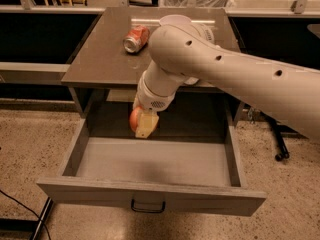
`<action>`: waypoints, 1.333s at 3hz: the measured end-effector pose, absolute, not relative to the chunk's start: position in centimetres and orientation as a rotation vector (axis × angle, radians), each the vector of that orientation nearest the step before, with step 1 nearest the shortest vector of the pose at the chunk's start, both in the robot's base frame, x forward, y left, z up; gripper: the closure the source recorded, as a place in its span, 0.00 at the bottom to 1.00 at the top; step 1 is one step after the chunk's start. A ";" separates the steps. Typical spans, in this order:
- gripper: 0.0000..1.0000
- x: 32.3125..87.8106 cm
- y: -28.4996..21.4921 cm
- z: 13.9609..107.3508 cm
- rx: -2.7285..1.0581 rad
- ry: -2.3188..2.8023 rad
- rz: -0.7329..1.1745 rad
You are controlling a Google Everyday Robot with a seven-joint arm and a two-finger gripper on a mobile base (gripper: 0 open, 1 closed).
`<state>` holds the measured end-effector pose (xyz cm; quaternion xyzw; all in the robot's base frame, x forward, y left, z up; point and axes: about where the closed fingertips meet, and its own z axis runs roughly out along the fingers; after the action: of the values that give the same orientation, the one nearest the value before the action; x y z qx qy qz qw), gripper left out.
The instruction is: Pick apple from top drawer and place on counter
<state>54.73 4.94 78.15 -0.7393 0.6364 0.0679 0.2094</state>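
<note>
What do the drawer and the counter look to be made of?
The drawer: matte grey board with faint grain streaks, probably laminate. The counter: smooth brown-grey laminate, judging by its soft sheen. The gripper holds the apple above the drawer.

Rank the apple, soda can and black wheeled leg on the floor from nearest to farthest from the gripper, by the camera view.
1. Apple: held in the gripper, over the open top drawer.
2. Soda can: on the counter, behind.
3. Black wheeled leg: floor, far right.
</note>
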 end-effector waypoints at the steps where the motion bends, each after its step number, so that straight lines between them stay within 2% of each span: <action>1: 1.00 54.7 4.9 78.2 -2.056 1.770 0.189; 3: 1.00 58.7 8.5 85.2 -2.144 1.685 0.047; 4: 1.00 62.8 9.0 88.0 -2.085 1.660 0.079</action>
<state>62.75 9.02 88.00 -0.7601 0.6050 0.0286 0.2355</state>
